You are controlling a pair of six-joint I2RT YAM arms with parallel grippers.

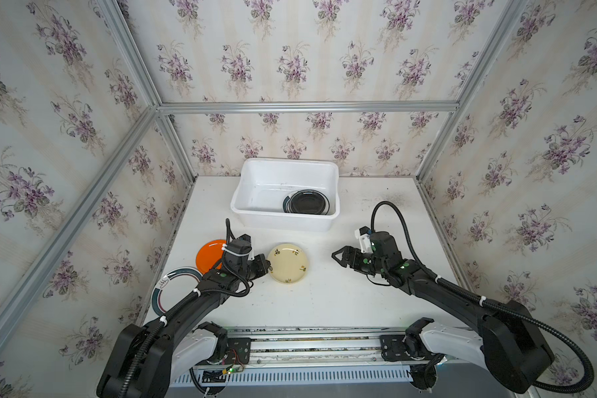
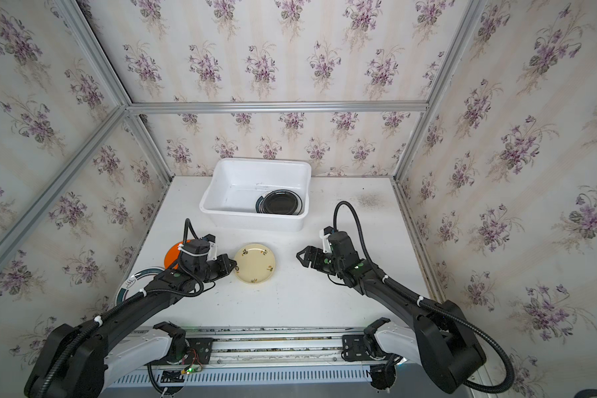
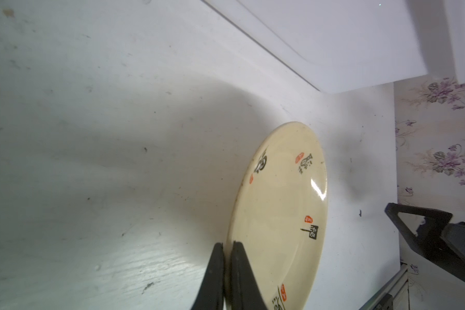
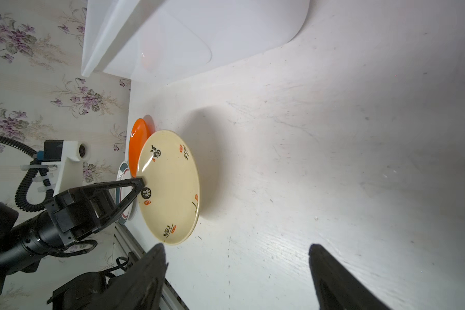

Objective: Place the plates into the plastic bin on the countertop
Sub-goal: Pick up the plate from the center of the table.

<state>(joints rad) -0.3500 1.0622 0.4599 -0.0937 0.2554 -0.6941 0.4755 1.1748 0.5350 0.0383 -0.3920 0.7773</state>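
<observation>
**Left wrist view: left gripper (image 3: 227,245) pinched on cream plate (image 3: 279,209) rim**

Writing: black brush characters run round the plate's border, each paired with a small red seal mark. In the right wrist view, one white character sits in a black disc right beside my left fingertip. All are too small and turned for me to read with confidence.

Pose: in both top views my left arm reaches in from 7 o'clock, with the gripper pointing toward 3 o'clock. My right arm comes in from 5 o'clock. Its right gripper (image 1: 335,256) points toward 9 o'clock over the countertop (image 1: 324,299).

Fingers: my left pair is closed on the cream plate's 9 o'clock edge, one finger on each side of the rim. I cannot tell whether the plate is clear of the surface. My right jaws stand wide with nothing between them, apart from the plate on its 3 o'clock side.

Layout: the cream plate sits mid-counter. The orange plate (image 1: 209,256) lies at its 9 o'clock and the teal-rimmed plate (image 1: 173,286) at its 8 o'clock, both partly under my left arm. The plastic bin (image 1: 280,222) stands at 12 o'clock, and a black plate (image 1: 307,202) lies in its 4 o'clock corner.
</observation>
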